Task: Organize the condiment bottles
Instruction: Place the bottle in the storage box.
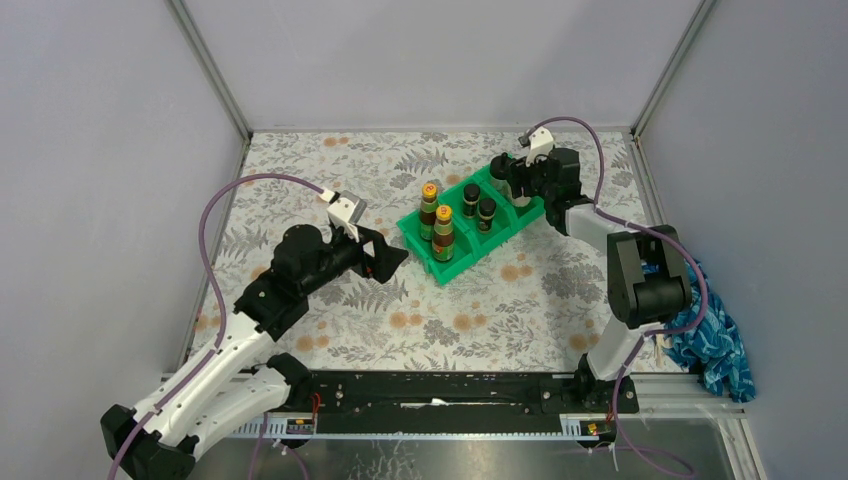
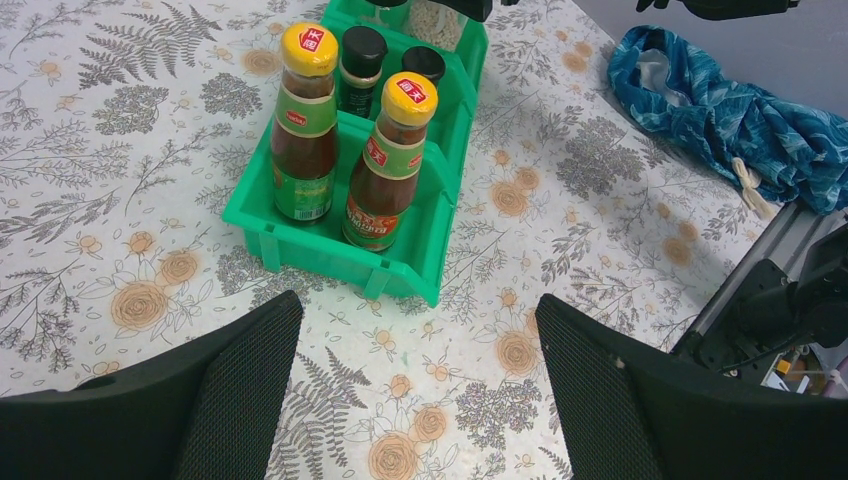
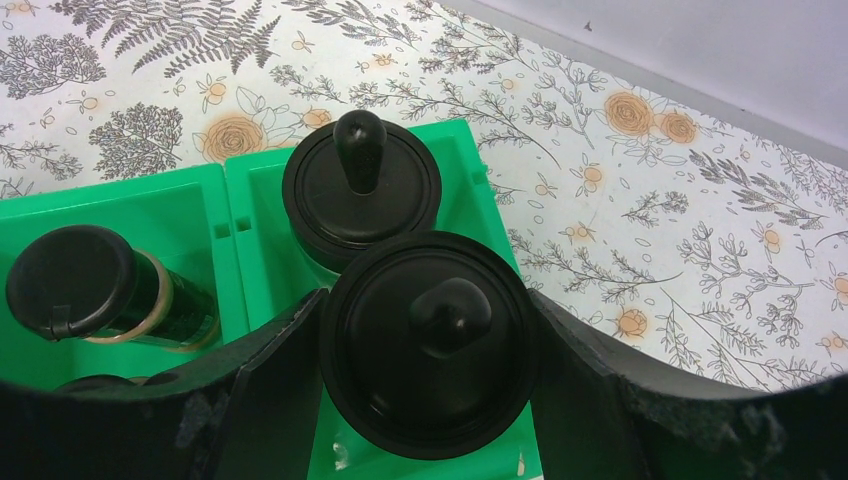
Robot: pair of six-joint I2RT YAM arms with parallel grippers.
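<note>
Right claw [image 3: 432,372] tight around black-lidded jar [image 3: 425,300] in green bin [image 3: 466,150], twin jar [image 3: 320,205] just beyond

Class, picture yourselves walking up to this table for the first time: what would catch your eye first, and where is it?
The bright green bin stands out at the middle of the floral table, two yellow-capped bottles upright in its left-end compartment. At its other end the right gripper is closed on a black-lidded jar, while the left gripper hangs open short of the bin.
</note>
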